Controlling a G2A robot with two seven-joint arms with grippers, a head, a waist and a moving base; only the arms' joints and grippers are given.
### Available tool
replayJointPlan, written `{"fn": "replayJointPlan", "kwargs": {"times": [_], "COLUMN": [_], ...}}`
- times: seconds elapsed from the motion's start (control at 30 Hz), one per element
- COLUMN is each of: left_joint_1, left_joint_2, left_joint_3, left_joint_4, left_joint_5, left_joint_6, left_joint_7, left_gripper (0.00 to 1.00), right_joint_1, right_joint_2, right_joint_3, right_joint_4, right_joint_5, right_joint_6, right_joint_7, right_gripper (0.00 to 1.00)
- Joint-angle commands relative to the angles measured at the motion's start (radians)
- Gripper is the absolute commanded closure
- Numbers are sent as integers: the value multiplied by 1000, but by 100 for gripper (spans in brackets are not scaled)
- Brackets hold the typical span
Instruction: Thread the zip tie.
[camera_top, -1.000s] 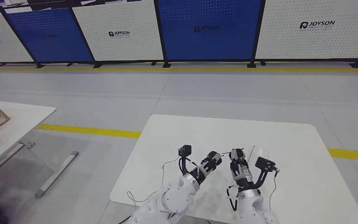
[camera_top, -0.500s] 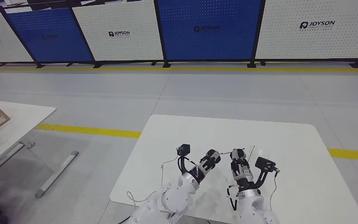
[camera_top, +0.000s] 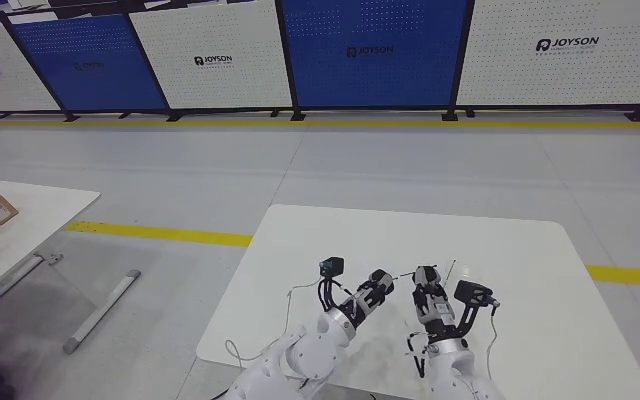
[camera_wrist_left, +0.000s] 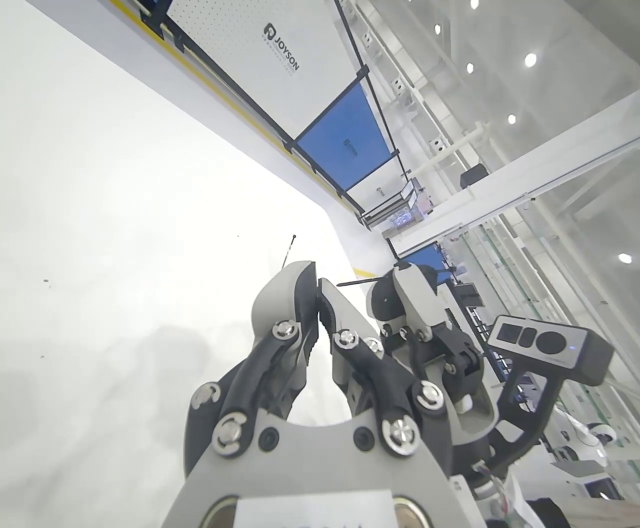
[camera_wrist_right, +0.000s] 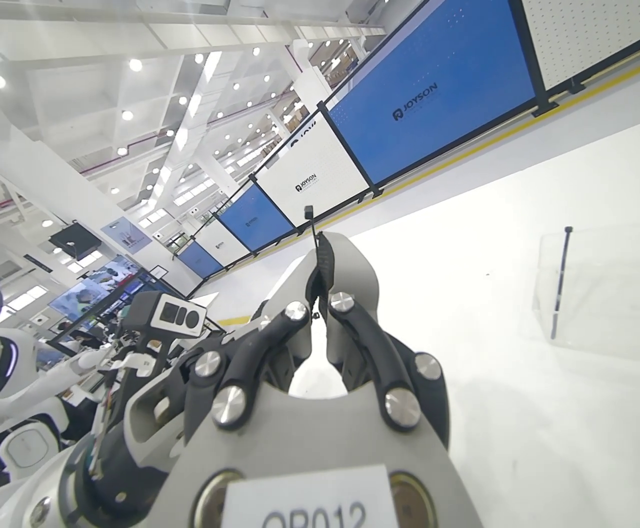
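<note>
My right gripper (camera_wrist_right: 320, 245) is shut on a thin black zip tie (camera_wrist_right: 311, 222), whose square head pokes out past the fingertips. Seen from the left wrist, that gripper (camera_wrist_left: 400, 272) has a stretch of the zip tie (camera_wrist_left: 365, 280) sticking out sideways, ending just short of my left gripper (camera_wrist_left: 318, 280). The left gripper is shut, and I see nothing between its fingers. In the top view both grippers hover low over the near part of the white table (camera_top: 330, 240), left (camera_top: 385, 277) and right (camera_top: 422, 272), with the zip tie (camera_top: 406, 272) between them.
A clear box (camera_wrist_right: 585, 320) stands on the table just to the right of the right gripper, with a second black zip tie (camera_wrist_right: 562, 280) in it. That zip tie (camera_top: 451, 268) is also visible from above. The table's near edge lies just behind the arms.
The left arm wavered slightly and is back near where it was. The right arm and its zip tie have stayed put.
</note>
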Motion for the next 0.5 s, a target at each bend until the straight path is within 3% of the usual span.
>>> {"fn": "replayJointPlan", "kwargs": {"times": [0.0, 0.17, 0.47], "left_joint_1": [0, -2, 16], "left_joint_2": [0, 1, 27], "left_joint_3": [0, -2, -85], "left_joint_4": [0, 3, -25], "left_joint_5": [0, 9, -14], "left_joint_6": [0, 3, 17], "left_joint_7": [0, -5, -187], "left_gripper": [100, 100, 100], "right_joint_1": [0, 0, -16], "right_joint_2": [0, 0, 15], "right_joint_3": [0, 0, 43], "right_joint_4": [0, 0, -6], "right_joint_5": [0, 0, -11], "right_joint_6": [0, 0, -78], "right_joint_7": [0, 0, 93], "right_gripper": [100, 100, 100]}}
